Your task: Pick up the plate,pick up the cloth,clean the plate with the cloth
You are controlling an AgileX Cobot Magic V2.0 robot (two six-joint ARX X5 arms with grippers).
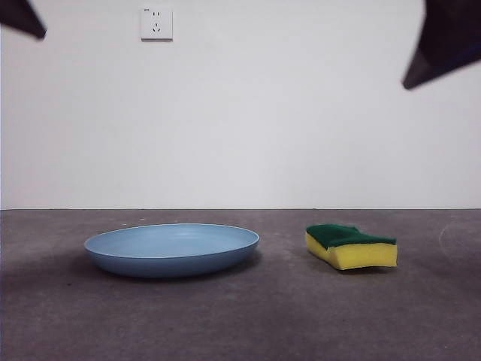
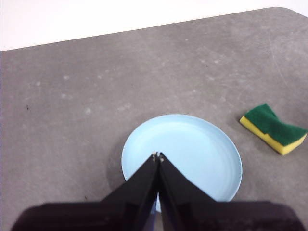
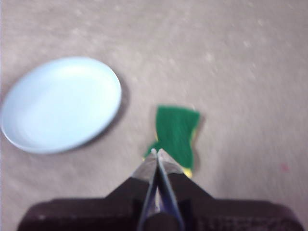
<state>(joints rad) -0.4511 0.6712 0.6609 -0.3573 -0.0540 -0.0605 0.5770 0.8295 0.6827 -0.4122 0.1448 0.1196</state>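
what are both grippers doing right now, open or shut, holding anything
Left gripper: shut, empty, above the round light-blue plate.
Right gripper: shut, empty, above the yellow sponge with green scouring top.

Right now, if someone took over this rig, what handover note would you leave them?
Left claw: shut, empty, high above the plate.
Right claw: shut, empty, above the sponge; the right wrist picture is blurred.
Things: the light-blue plate lies flat on the grey table. The yellow sponge, green scouring side up, lies beside it, apart from it and not touching.
Done: nothing; neither thing is picked up.
Left: open the claws, lift the plate, lift the sponge (it stands in for the cloth; no real cloth is in view), then wipe the plate with it.
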